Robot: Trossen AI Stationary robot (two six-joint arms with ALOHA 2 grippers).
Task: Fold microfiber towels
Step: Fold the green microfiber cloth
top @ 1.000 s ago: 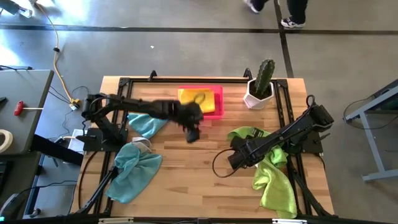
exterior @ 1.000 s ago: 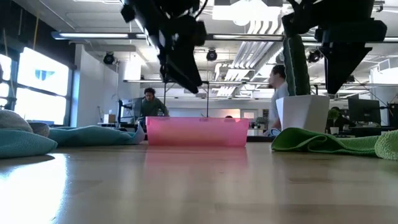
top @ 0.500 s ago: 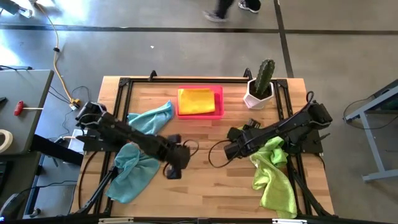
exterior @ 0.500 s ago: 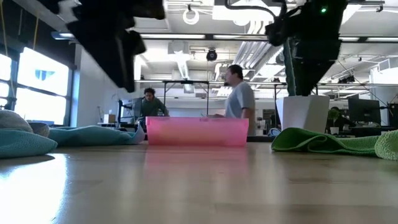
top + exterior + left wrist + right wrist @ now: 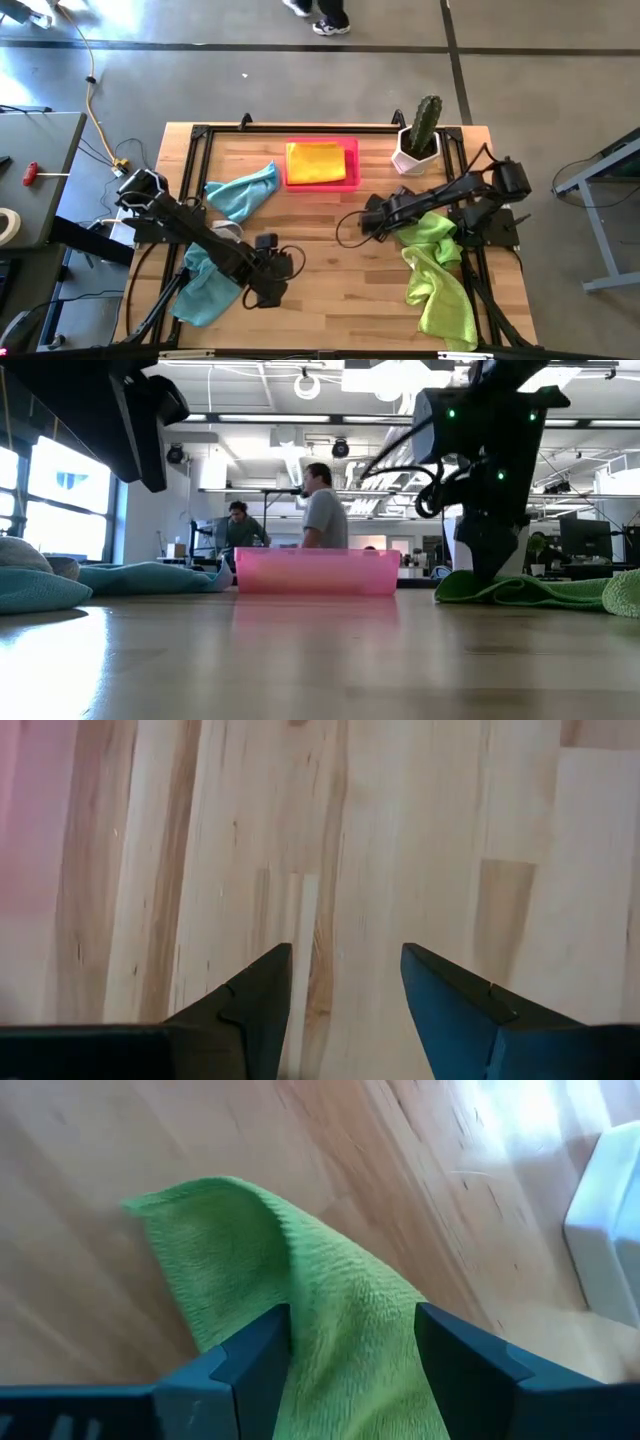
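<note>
— Right claw (image 5: 352, 1355): where?
— Low over the bench (image 5: 330, 270), hung at the near corner of a lime green towel (image 5: 437, 275), not far from the white pot with the cactus (image 5: 418, 135).
— Fingers?
— Half open, one each side of a raised fold of the green cloth (image 5: 330, 1320). Fold lay between them; no pinch seen, nothing lifted.
— Left claw (image 5: 345, 985)?
— Down near the front of the bench, over bare wood. Fingers parted, empty, only planks showing between them.
— Towels around it?
— Teal towel (image 5: 210, 285) just behind the left claw, under its arm, bunched at the bench's front left. Second teal towel (image 5: 242, 192) farther back on the same side, crumpled, beside the pink tray (image 5: 348, 178).
— In the tray?
— Yellow towel (image 5: 315, 162), folded flat, well apart from both claws, up at the far edge of the bench.
— Green one, whole extent?
— Stretched from just under the right claw back along its arm and down toward the front right corner, rumpled, reaching only up to the frame rail.
— From bench level?
— Right arm (image 5: 490, 480) standing at the edge of the green heap (image 5: 530, 588); tray (image 5: 316, 572) behind in the middle; teal heaps (image 5: 60, 585) off to one side. Two people (image 5: 322, 515) in the room beyond, behind the tray.
</note>
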